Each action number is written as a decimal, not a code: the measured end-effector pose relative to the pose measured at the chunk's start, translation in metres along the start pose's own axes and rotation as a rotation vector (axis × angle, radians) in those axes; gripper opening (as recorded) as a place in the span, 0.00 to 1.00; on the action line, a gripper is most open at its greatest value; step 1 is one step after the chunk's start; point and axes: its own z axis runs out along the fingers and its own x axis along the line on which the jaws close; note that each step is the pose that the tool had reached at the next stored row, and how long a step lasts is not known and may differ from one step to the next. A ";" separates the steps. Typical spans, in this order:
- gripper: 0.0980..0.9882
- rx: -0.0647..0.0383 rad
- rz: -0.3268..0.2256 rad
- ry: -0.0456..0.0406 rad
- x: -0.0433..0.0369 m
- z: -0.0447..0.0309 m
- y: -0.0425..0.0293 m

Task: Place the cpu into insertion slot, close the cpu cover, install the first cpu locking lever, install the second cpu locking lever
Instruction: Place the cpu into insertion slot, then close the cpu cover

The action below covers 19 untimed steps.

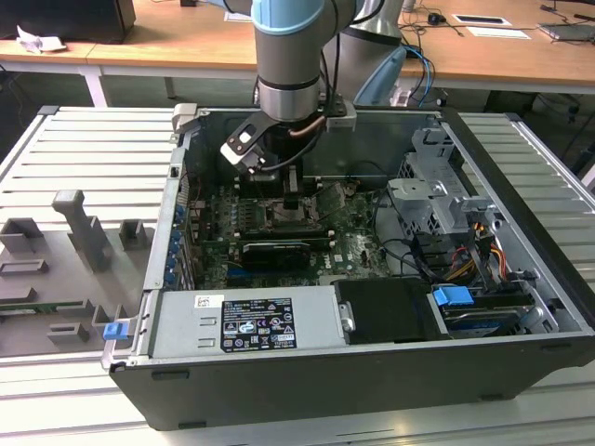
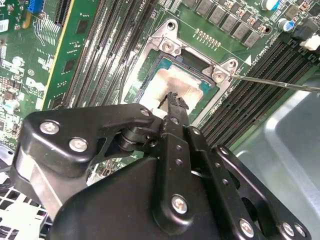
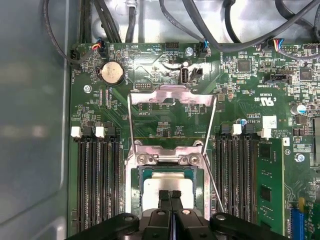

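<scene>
Exterior view: an open computer case (image 1: 307, 395) lies on a ribbed grey table (image 1: 56, 149), wooden desks (image 1: 186, 42) behind it, with the gripper (image 1: 291, 201) lowered inside. Second wrist view: its fingers (image 2: 176, 103), pressed together, point at the cpu (image 2: 182, 82), which is seated in the insertion slot (image 2: 167, 47). First wrist view: the cpu cover (image 3: 172, 95) lies swung open.

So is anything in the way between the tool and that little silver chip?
Nothing visible. In the first wrist view the tool, shut, hangs right over the bare top of the cpu, which lies in the insertion slot. The cpu cover is swung back, off the slot.
</scene>
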 end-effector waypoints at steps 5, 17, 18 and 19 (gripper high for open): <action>0.01 0.003 0.000 -0.0001 0.0001 -0.0010 0.0055; 0.01 0.004 0.000 0.0000 0.0003 -0.0380 0.0105; 0.01 0.004 0.000 0.0000 0.0003 -0.0414 0.0108; 0.01 0.004 0.000 -0.0002 0.0003 -0.0457 0.0111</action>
